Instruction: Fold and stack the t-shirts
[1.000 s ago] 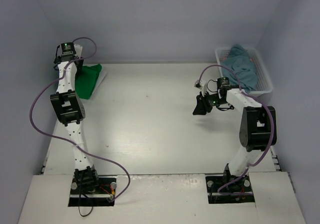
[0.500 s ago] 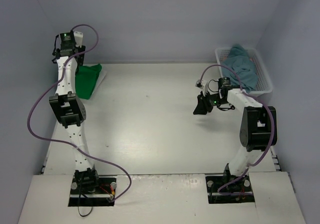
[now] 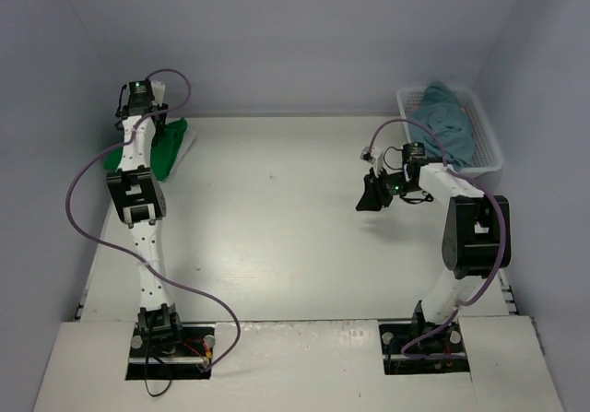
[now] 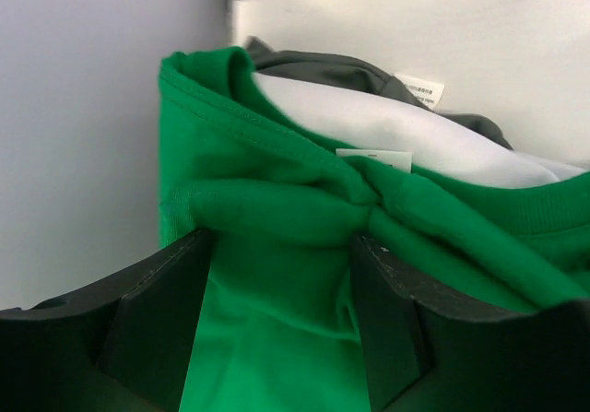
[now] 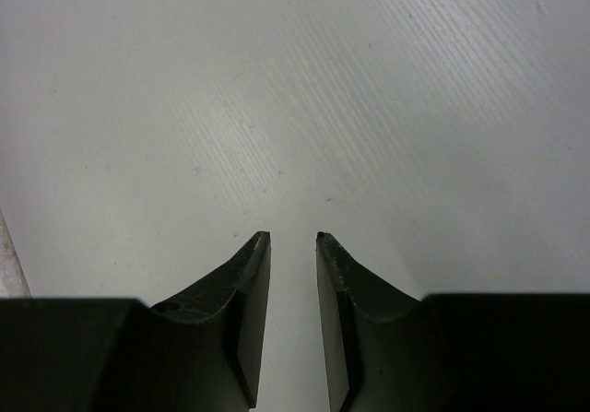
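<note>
At the far left corner of the table (image 3: 277, 237), close against the side wall (image 4: 92, 108), lay a pile of three t-shirts. The bright green t-shirt (image 4: 277, 347) was on top. The white t-shirt (image 4: 369, 126) showed from under its collar edge, and the dark grey-green t-shirt (image 4: 323, 62) showed beyond that, with a small printed label (image 4: 419, 89) at its neck. The left arm reached out long over this pile. The left gripper (image 4: 281, 237) was down over the green cloth. Its two fingers (image 4: 157, 311) stood about half open over the fabric, not clamped on it. Creases showed near the right-hand finger, where a second small white label (image 4: 373, 160) sat on the green collar. From above, green cloth spread out on either side of the arm.

The middle of the table was plain white board. Over it, well apart from any cloth, hung the right gripper (image 5: 293, 239). Its jaws were drawn together, with only a narrow slit between the tips and nothing held in them.

At the far right corner stood the white lattice basket (image 3: 493, 158), against the right wall. The dull teal-blue t-shirt (image 3: 442, 117) lay crumpled inside it, heaped above the rim and unfolded.
</note>
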Available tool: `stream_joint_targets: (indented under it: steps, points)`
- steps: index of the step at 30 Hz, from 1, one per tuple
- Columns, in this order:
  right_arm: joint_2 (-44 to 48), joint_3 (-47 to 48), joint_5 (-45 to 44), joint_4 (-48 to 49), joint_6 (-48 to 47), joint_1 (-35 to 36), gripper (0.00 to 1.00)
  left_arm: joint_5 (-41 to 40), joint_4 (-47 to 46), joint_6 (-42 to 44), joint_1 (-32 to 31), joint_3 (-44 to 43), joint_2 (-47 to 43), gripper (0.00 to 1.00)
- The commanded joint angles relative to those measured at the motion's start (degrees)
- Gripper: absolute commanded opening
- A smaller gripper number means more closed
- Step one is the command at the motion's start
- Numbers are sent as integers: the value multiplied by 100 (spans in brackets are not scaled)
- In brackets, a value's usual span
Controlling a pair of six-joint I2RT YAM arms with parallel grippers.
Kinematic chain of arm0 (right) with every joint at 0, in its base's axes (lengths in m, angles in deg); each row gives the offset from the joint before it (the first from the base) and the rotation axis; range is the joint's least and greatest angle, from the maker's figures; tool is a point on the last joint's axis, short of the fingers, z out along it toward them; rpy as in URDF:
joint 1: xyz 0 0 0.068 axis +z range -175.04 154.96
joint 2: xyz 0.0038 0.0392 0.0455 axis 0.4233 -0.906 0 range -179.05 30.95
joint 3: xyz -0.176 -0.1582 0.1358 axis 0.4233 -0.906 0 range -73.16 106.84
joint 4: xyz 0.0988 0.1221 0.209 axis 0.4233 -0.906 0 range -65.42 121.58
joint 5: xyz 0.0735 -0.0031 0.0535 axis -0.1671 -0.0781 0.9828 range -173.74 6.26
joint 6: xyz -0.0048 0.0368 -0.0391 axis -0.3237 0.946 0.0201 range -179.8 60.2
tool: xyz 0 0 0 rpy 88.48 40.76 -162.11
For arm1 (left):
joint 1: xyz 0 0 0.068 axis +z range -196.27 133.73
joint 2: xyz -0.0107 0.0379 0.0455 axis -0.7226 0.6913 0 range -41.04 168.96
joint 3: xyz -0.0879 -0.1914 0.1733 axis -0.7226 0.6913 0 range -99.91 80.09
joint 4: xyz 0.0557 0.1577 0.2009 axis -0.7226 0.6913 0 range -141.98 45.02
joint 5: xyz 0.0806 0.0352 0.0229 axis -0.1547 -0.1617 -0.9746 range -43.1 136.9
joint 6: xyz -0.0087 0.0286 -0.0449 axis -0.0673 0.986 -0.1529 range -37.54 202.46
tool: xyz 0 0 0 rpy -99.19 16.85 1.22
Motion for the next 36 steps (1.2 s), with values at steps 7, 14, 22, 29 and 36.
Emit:
stream_joint_targets:
  steps: [7, 14, 22, 29, 36]
  points:
    - [146, 49, 321, -16, -84, -62, 24, -117, -462, 71, -4, -439, 696, 60]
    - [119, 40, 303, -24, -137, -53, 24, -29, -523, -122, -13, -17, 302, 60]
    - [277, 57, 189, -24, -146, -53, 24, -29, -146, -131, -74, -43, -717, 61]
    - [497, 84, 31, -33, -111, -62, 24, 138, 336, -236, -180, -244, -1851, 61]
    - [1173, 57, -547, -60, 82, -62, 25, 1480, 1498, -728, -206, 271, -2957, 61]
